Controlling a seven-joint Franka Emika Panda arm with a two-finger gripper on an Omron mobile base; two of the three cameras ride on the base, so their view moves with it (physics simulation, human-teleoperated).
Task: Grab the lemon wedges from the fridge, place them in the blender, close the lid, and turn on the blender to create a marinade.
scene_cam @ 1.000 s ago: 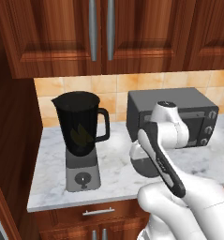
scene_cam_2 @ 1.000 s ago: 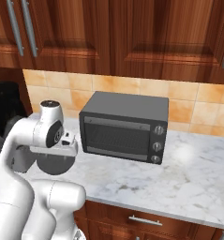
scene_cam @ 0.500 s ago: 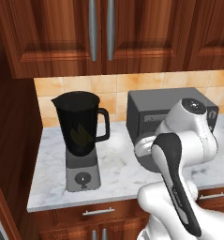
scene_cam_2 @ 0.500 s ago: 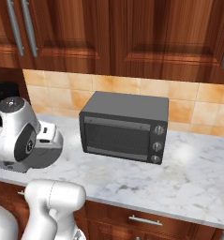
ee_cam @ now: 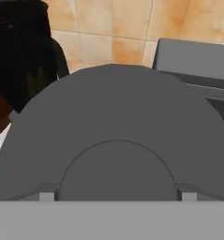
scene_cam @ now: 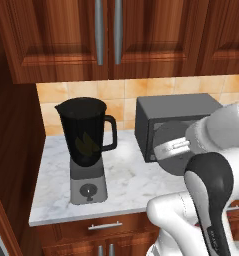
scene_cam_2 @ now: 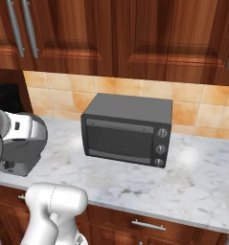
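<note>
Blender (scene_cam: 86, 150) stands on the marble counter (scene_cam: 126, 185) at its left end, knob facing forward, its jar mouth uncovered. Just right of it, near the tiled wall, sits the oven (scene_cam_2: 125, 129). Lid (scene_cam: 165, 145) hangs in the air in front of the oven, tilted on edge and apart from the blender, with the gripper (ee_cam: 117, 194) clamped on either side of its raised centre. Wedges (scene_cam: 87, 145) show dimly yellow through the dark jar.

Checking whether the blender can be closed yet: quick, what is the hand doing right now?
Hand: closed on the lid, which it carries between its fingers near the blender.
</note>
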